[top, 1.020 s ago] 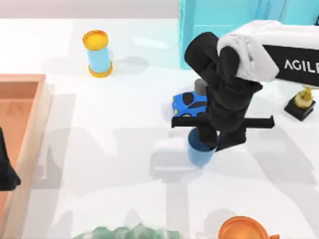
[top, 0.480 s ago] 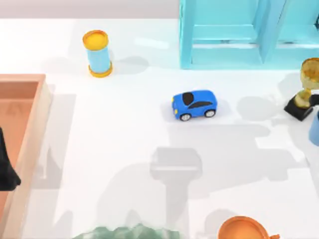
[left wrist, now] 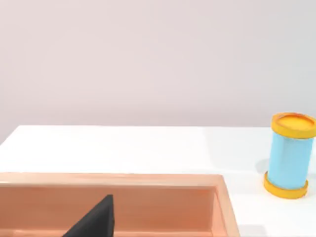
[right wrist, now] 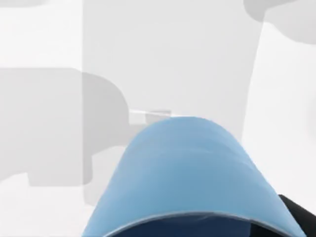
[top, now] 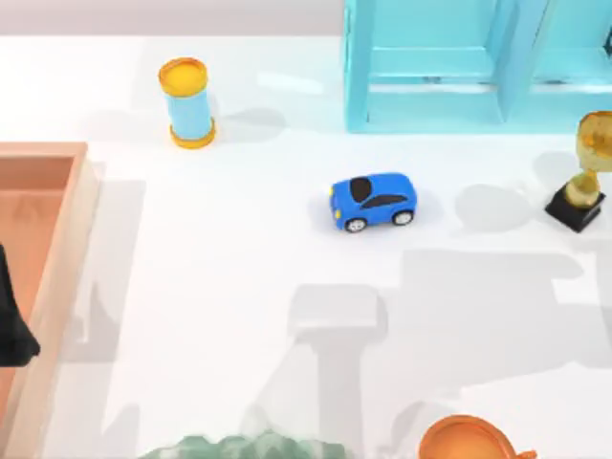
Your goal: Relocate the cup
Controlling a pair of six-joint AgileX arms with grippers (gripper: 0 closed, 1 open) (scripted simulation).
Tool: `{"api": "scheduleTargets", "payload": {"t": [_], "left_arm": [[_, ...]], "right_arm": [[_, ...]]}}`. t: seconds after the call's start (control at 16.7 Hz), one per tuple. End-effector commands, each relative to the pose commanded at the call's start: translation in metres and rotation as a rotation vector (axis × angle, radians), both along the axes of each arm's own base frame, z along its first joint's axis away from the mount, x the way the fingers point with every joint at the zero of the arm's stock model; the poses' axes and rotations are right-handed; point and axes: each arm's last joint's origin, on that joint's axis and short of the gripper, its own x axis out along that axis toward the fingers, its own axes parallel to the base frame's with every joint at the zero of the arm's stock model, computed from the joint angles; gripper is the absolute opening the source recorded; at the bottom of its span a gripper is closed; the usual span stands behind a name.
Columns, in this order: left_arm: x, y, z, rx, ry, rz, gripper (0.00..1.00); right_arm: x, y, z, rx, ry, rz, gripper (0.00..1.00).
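Cup [right wrist: 190, 173], a plain blue tumbler with a darker blue inside, sits close under the right wrist camera, its wall rising toward the lens and its rim at the near edge of that view. It hangs above bare white table [top: 239, 287] crossed by grey shadows. A sliver of black gripper part shows at the cup's lower corner, touching or just beside its rim; whether the right gripper's fingers are clamped on the cup cannot be told.

Seen from above, a blue toy car [top: 373, 202] stands near the middle of the table, side-on. Behind it, at the far edge, stands a light-blue shelf frame [top: 430, 67]. On the table's right side a gold trophy [top: 585, 172] on a black base stands upright, well apart from the car. On the far left part an upright light-blue cylinder [top: 187, 103] with yellow-orange ends stands alone.

A shallow orange-brown tray [top: 57, 191] lies along the left edge. The left arm is parked there: a dark wedge of the left gripper [left wrist: 94, 222] shows over the tray's inside, and its fingers cannot be judged.

At the near edge sit an orange round object [top: 469, 440] and a green leafy shape [top: 244, 447], both partly cut off.
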Motion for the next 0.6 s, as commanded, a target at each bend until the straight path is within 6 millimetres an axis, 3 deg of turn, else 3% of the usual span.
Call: {"api": "scheduleTargets", "payload": {"t": [0.18,0.6], "left_arm": [[0.0,0.0,0.0,0.0,0.0,0.0,1.0],[0.0,0.0,0.0,0.0,0.0,0.0,1.0]], "right_arm": [[0.001,0.003,-0.007,0.0,0.007,0.006,0.0],[0.0,0.008,-0.061,-0.001,-0.005,-0.003,0.0]]}}
